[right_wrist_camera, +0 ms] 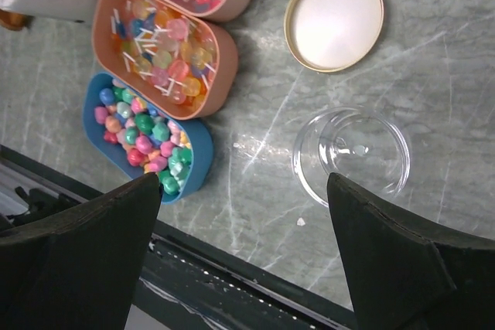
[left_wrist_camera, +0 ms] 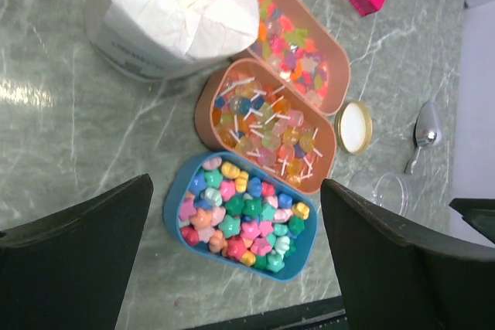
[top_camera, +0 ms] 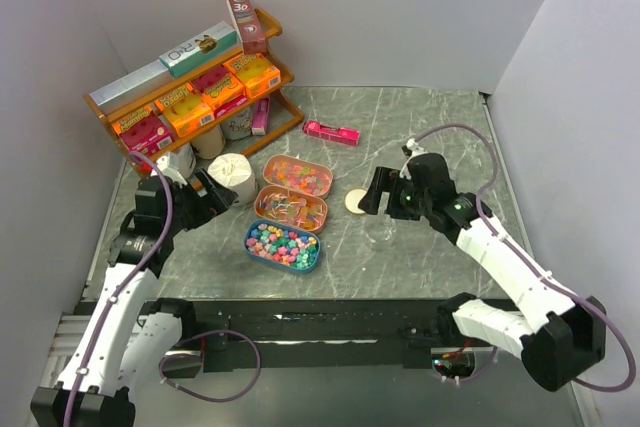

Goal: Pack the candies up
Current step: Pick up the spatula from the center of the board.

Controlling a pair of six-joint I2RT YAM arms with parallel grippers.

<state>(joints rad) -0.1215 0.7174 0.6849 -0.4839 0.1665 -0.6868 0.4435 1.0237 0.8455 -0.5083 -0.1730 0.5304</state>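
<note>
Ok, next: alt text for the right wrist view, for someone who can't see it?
The open right gripper hovers over a grey marbled table, near an empty clear jar whose gold-rimmed lid lies apart from it. At the picture's left sit a blue tray of mixed-colour candies and a pink tray of lollipops, side by side.

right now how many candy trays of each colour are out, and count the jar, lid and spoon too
peach trays: 2
blue tray: 1
clear jar: 1
gold-rimmed lid: 1
spoon: 1
total: 6
</note>
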